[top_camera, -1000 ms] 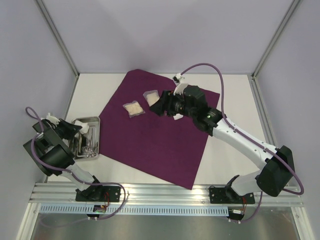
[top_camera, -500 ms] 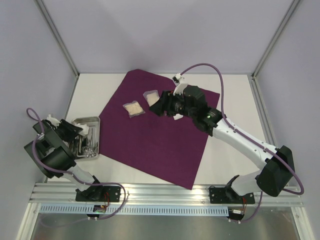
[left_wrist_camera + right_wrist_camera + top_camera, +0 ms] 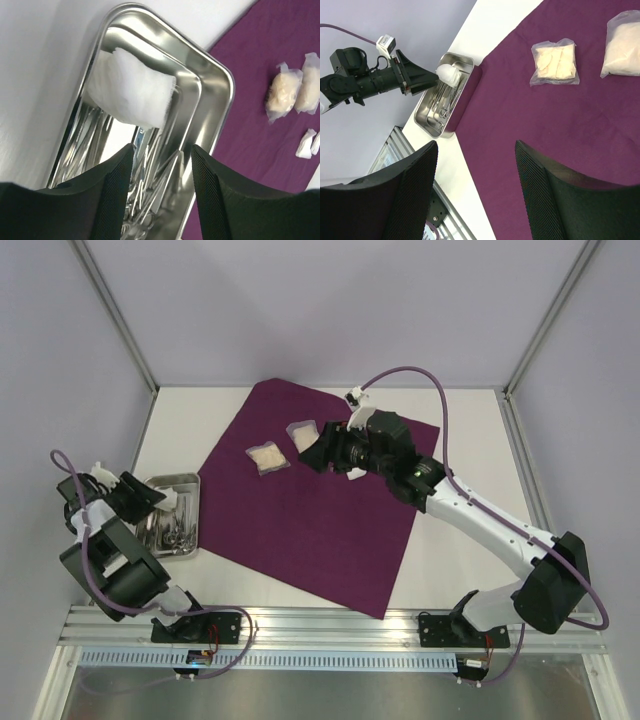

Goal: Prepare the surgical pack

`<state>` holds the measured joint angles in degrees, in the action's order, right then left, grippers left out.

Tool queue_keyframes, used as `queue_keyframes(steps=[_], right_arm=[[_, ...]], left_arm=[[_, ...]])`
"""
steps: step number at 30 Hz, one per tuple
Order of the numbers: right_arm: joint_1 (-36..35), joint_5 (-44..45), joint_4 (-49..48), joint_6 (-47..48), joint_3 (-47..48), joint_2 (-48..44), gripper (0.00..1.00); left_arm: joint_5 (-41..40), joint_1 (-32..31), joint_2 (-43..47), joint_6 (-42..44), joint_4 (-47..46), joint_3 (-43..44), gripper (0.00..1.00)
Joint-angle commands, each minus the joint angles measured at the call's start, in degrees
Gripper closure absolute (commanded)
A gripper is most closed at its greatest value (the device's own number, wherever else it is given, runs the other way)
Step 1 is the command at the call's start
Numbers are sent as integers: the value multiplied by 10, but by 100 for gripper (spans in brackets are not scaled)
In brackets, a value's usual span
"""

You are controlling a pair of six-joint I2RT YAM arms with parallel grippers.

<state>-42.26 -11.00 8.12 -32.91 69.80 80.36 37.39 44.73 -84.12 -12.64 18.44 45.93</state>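
Left gripper [image 3: 162,160] gaping, empty, above glossy steel tray [image 3: 218,107]; right gripper [image 3: 476,150] gaping, empty, above matte plum drape [image 3: 545,130].

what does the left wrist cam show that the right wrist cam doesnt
Only left wrist: the left tool, open, the instruments close up, and two small white pieces on the drape.
Only right wrist: the right tool, open, and the end of the left arm pointing at the tray.
Both: the tray with gauze in it, the drape, and two packets lying on it.
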Motion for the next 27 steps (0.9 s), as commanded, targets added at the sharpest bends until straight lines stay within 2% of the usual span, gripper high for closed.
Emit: queue_keyframes(steps=[1,3,5,6,7,8,10,15,21,27], right_arm=[[-3,0,0,14,13,-25,34],[-3,2,-4,14,10,-27,35],[-3,1,-8,9,5,-27,34],[-3,0,-11,8,4,-26,35],[-3,0,-11,7,4,-26,34],[-3,0,-12,6,3,-24,34],[-3,1,-12,6,3,-25,34],[-3,6,-8,11,2,-27,34],[-3,-5,-13,7,-5,-18,34],[-3,0,-13,10,-12,-20,34]], left_arm=[[14,5,62,39,61,37,42],[15,4,76,46,57,44,43],[4,4,88,46,39,44,51],[0,4,85,47,28,43,57],[-2,4,71,50,7,45,77],[-7,4,60,52,-1,50,85],[-16,5,9,60,4,64,93],[16,1,-79,95,16,105,94],[0,-1,-97,99,-28,91,92],[-38,-3,-119,107,-10,95,92]])
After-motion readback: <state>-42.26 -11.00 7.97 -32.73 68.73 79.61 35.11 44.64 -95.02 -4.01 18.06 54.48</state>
